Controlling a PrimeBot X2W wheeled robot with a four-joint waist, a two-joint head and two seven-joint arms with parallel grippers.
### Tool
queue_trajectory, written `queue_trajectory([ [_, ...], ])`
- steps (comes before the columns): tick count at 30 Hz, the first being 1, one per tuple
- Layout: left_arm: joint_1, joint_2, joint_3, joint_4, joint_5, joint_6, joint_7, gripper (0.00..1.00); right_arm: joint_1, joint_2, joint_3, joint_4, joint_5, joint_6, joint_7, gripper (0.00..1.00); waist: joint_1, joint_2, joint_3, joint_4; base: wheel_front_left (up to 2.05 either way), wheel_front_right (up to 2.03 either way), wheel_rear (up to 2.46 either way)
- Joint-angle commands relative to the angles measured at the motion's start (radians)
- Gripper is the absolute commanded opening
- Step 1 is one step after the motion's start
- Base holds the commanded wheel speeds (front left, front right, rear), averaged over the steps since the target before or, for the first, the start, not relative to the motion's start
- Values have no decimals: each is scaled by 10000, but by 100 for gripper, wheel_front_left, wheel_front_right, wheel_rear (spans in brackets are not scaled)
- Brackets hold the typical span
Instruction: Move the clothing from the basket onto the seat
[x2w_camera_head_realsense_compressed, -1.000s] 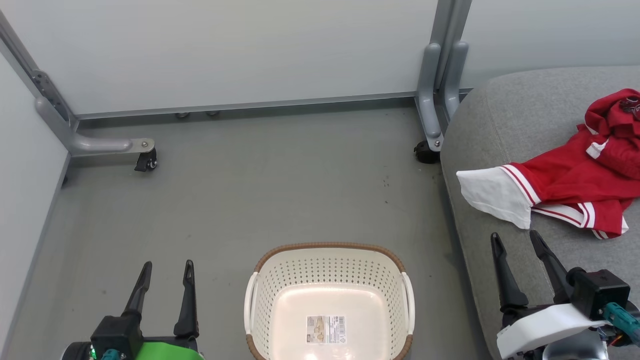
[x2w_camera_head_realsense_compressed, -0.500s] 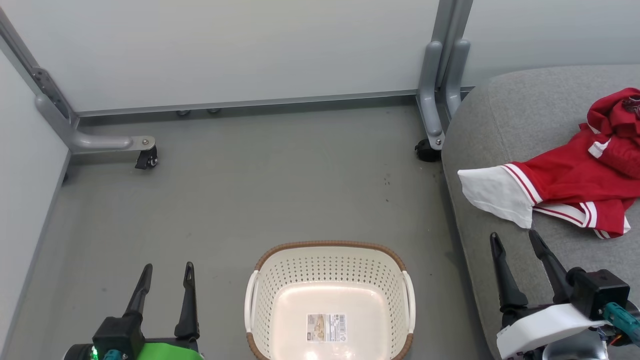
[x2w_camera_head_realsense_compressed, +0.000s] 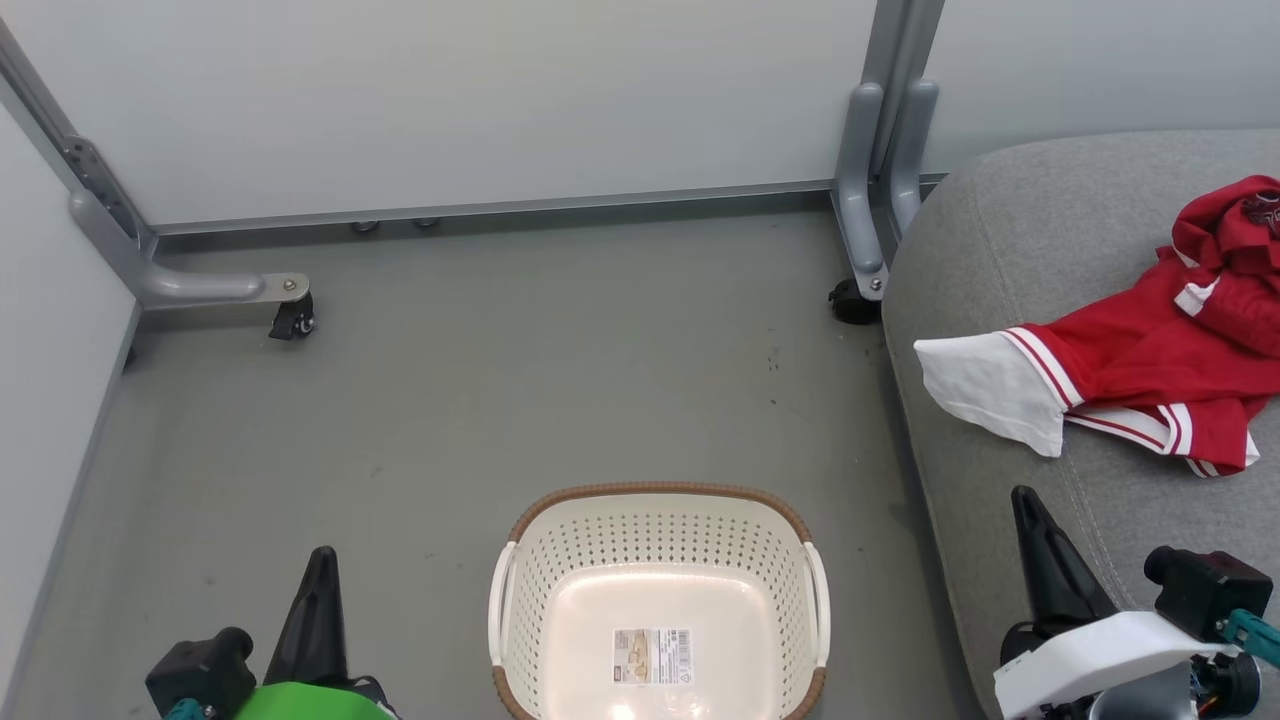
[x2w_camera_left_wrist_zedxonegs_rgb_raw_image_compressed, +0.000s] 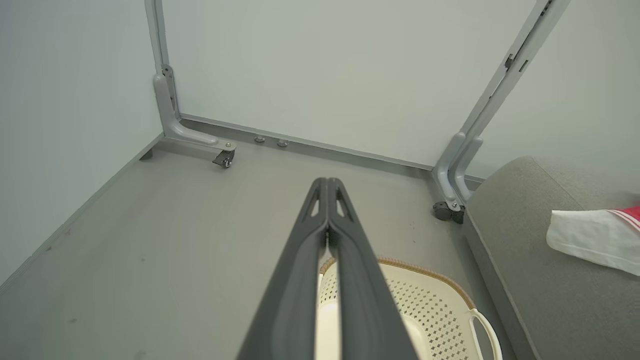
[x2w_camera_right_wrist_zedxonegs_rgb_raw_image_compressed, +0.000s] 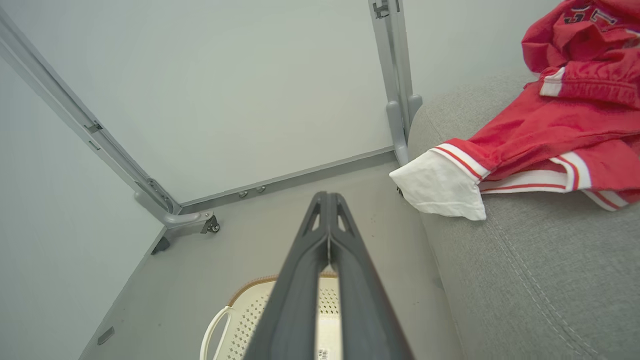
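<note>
Lying on the seat (x2w_camera_head_realsense_compressed: 1000, 220), to the right of the basket (x2w_camera_head_realsense_compressed: 660, 490) and further off than its far rim, the clothing (x2w_camera_head_realsense_compressed: 1130, 360) is out of the basket. The jersey spreads flat with its white sleeve (x2w_camera_head_realsense_compressed: 990, 385) on the side toward the basket. A smaller piece (x2w_camera_head_realsense_compressed: 1230, 230) is bunched on the jersey's side away from the basket. Neither garment touches the basket, which stands on the floor (x2w_camera_head_realsense_compressed: 500, 380) and holds nothing but the label (x2w_camera_head_realsense_compressed: 652, 657) on its bottom.

The left pincer (x2w_camera_head_realsense_compressed: 320, 560) sits low to the left of the basket. The right pincer (x2w_camera_head_realsense_compressed: 1027, 498) sits low to its right, seen against the seat. In each wrist view the two fingers meet at the tips with nothing between them, so both pincers are closed and empty.

By how things lie, the carrying step looks done and the task seems at or near its end, with the arms parked on either side of the basket. The next move likely calls for no further grasp. The sleeve does lie near the seat's edge on the basket side. If it needed drawing in, the right pincer would first have to open, then reach away from the basket to the sleeve.
</note>
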Motion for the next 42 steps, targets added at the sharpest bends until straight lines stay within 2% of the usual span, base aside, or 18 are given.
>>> queue_trajectory([
  [1, -295, -20, 126, -103, -479, -56, 93, 0, -324, -108, 12, -31, 505, 0, 21, 0, 0, 0, -3, -2, 0, 0, 0],
  [19, -682, -131, 571, 13, -3300, -263, 856, 0, -852, -251, -12, 663, 3600, 0, 217, 0, 0, 0, -32, -32, 0, 0, 0],
  [42, -1070, -258, 1029, 133, -6130, -471, 1632, 0, -1372, -336, -135, 1351, 6642, 0, 490, 0, 0, 0, -70, -69, 0, 0, 0],
])
